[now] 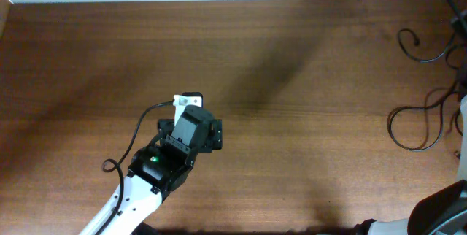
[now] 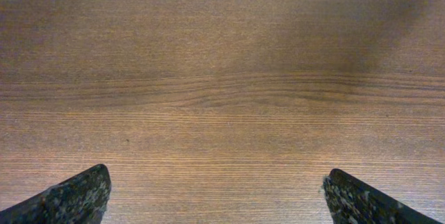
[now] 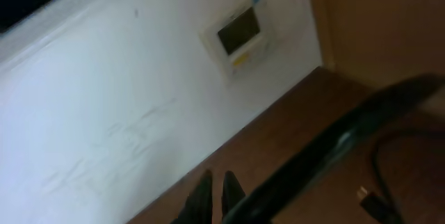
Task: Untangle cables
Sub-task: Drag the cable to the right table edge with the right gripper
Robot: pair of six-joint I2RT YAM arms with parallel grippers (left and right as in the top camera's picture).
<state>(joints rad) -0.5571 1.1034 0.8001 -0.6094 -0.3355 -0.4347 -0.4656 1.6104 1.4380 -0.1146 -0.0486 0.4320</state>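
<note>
Cables (image 1: 390,127) lying in loose loops at far right edge of bench (image 1: 292,60), spread running front-to-back, strands trailing off right. Left fingers (image 2: 76,197) hanging wide open, well apart from cables. Right fingers (image 3: 203,197) sitting nearly together; cannot tell if gripping anything.

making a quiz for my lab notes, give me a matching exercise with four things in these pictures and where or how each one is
Things
1. left gripper
2. cables
3. wall panel
4. table

Places or states
A. looped at the far right of the overhead view
B. brown wood grain
C. open over bare wood
D. on a white surface, with a dark screen

Pairs: 1-C, 2-A, 3-D, 4-B
</note>
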